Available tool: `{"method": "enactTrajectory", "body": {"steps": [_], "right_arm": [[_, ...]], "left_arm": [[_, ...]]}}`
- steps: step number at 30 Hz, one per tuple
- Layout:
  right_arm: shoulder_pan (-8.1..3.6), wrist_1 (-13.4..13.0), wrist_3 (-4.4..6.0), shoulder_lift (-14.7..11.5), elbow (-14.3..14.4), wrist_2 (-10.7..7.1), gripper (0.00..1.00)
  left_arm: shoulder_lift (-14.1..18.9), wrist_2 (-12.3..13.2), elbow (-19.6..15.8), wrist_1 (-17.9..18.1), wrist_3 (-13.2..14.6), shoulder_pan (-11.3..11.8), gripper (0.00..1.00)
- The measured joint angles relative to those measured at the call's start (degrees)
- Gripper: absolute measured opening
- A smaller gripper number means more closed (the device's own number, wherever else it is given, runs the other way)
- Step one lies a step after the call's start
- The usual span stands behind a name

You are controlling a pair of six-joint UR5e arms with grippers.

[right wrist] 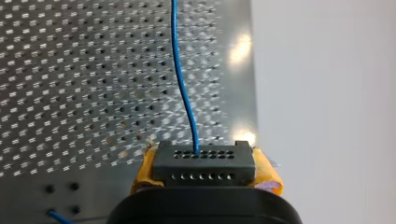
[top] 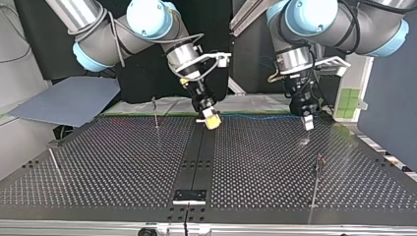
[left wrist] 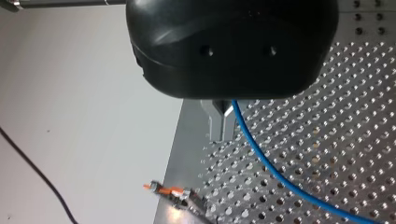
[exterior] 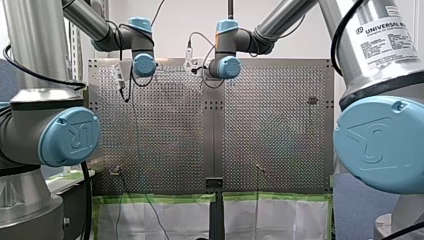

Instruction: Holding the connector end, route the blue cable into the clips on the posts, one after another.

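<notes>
A thin blue cable (top: 258,116) runs low over the perforated table between my two grippers. My right gripper (top: 211,120), with yellow pads (right wrist: 268,175), is shut on the black connector (right wrist: 203,163) at the cable's end. The cable (right wrist: 183,84) leaves the connector straight ahead. My left gripper (top: 308,124) is shut on the cable (left wrist: 261,158), which comes out between its grey fingers (left wrist: 218,122) and curves away across the plate. A post with an orange-marked clip (left wrist: 172,190) stands beyond the left gripper. Another post (top: 318,167) stands nearer the top view's camera.
Two more thin posts (top: 155,112) (top: 54,164) stand on the top view's left half. A black bracket (top: 189,195) sits on the centre seam near the table's edge (top: 206,227). A grey sheet (top: 64,101) lies off the table behind my right arm.
</notes>
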Motion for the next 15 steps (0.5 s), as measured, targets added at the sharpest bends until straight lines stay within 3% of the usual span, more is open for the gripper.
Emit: {"method": "enactTrajectory", "body": {"steps": [6, 15], "right_arm": [[0.12, 0.4, 1.06, 0.3, -3.0, -0.11, 0.00], [1.24, 2.5, 1.23, 3.5, -7.1, -0.16, 0.00]], "left_arm": [[0.0, 0.8, 0.9, -0.3, -0.1, 1.5, 0.00], [0.0, 2.2, 2.6, -0.8, -0.5, 4.3, 0.00]]}}
